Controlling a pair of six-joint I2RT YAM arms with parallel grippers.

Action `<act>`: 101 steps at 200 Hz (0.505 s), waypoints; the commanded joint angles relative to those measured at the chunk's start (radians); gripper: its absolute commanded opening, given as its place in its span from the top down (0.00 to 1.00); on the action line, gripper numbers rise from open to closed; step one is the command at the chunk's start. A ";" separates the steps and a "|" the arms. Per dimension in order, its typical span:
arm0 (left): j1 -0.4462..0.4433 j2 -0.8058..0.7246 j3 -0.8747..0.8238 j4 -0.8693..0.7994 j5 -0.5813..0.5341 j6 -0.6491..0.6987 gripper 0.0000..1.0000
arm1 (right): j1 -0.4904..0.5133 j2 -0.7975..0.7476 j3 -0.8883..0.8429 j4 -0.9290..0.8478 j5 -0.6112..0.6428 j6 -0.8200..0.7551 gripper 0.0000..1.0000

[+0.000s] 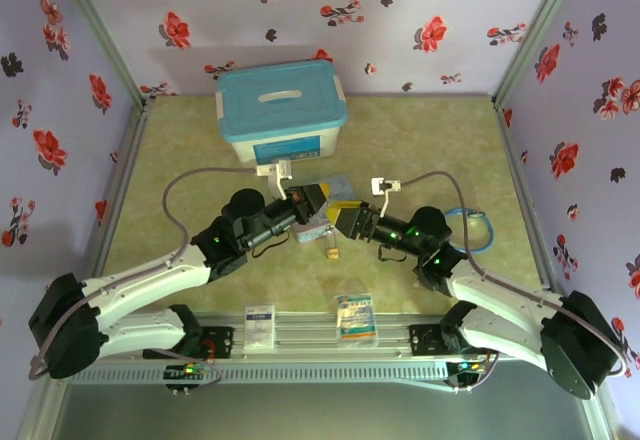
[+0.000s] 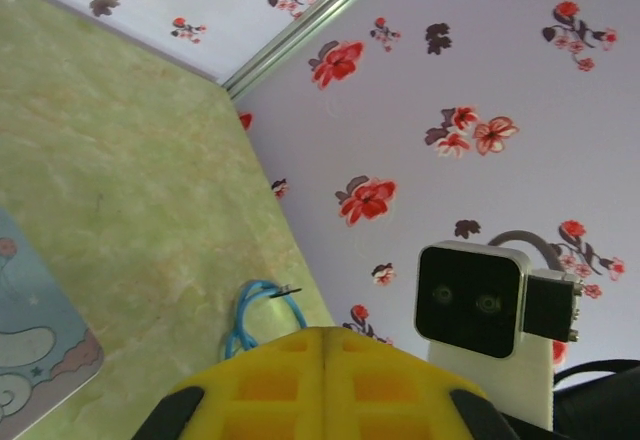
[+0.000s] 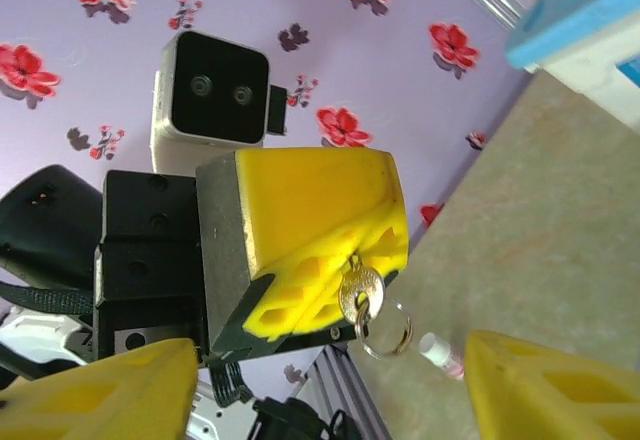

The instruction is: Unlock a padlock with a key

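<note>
Bench [image 1: 200, 160]: a pale green, marbled surface, matt.
Room: lilac walls [image 1: 400, 0] printed with red and dark flowers stand on three sides, with metal posts in the corners.
Tub [image 1: 283, 115]: a white box with a light-blue lid and a handle on top. It is on the far side of both jaws, against the back wall. The lid is on, so I cannot tell what is inside.
Tin [image 2: 30, 360]: light blue with a cartoon print, lying flat on the bench just under the left jaws. Whether it is open or shut is hidden.
Packets [image 1: 355, 318]: two small flat ones on the metal rail [image 1: 300, 345] at the near edge, well behind both jaws.
Left gripper [image 3: 355, 255]: the yellow jaws are pressed together, pinching the key [image 3: 358, 290]. Its round head and a thin split ring hang out of the tip.
Right gripper [image 3: 330, 400]: the jaws stand wide apart with nothing gripped. They face the left jaws tip to tip, close by.
Padlock [image 1: 330, 253]: a small brass-coloured speck on the bench, on the near side of the meeting jaws. It is free of both.
White cylinder [image 3: 440, 350]: tiny, lying on the bench beyond the right jaws.
Blue cable [image 2: 260, 310]: looped on the bench ahead of the left jaws.
</note>
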 commanded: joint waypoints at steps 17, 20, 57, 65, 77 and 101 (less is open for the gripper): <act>-0.002 -0.025 -0.025 0.127 0.019 0.037 1.00 | -0.007 0.058 -0.011 0.231 -0.032 0.077 0.42; -0.003 -0.026 -0.030 0.140 0.017 0.034 1.00 | -0.008 0.063 -0.010 0.230 -0.032 0.077 0.42; -0.004 -0.031 -0.046 0.181 0.012 0.009 1.00 | -0.010 0.104 -0.018 0.286 -0.027 0.092 0.48; -0.004 -0.033 -0.050 0.183 0.013 0.007 1.00 | -0.010 0.110 -0.018 0.298 -0.027 0.096 0.49; -0.004 -0.037 -0.051 0.183 0.011 0.008 1.00 | -0.010 0.117 -0.016 0.302 -0.028 0.099 0.52; -0.004 -0.037 -0.050 0.180 0.013 0.004 1.00 | -0.010 0.146 -0.018 0.373 -0.031 0.124 0.60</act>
